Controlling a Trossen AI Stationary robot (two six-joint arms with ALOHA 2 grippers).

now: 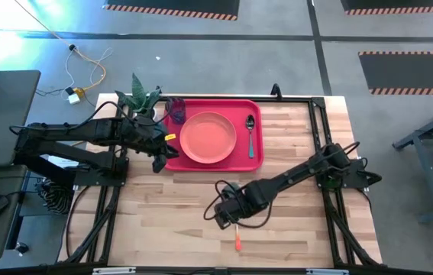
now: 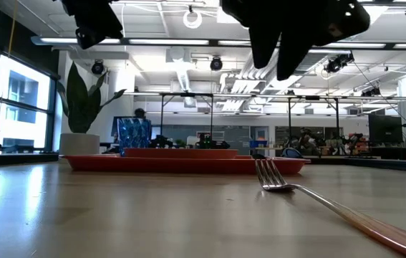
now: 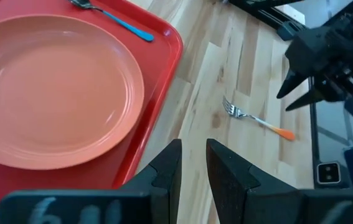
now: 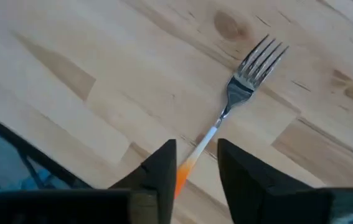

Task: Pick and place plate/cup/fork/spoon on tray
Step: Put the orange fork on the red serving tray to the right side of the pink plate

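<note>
The red tray [image 1: 176, 162] lies at the table's far middle. On it are the salmon plate [image 1: 208, 137], the teal-handled spoon [image 1: 251, 134] to the plate's right, and the blue-purple cup [image 1: 176, 109] at the tray's far left corner. The fork [image 4: 241, 87] lies flat on the bare wood near the table's near edge, its orange handle [image 1: 237, 241] pointing to the near edge. My right gripper [image 4: 196, 163] is open above the fork's handle, well clear of the table in the low view [image 2: 274, 50]. My left gripper [image 3: 193, 165] hovers at the tray's near left corner, empty, with a narrow gap between its fingers.
A white pot with a green plant [image 1: 141, 99] stands just beyond the tray's far left corner. Black frame rails [image 1: 319, 145] run along the table's left and right sides. Bare wood lies between the tray and the near edge.
</note>
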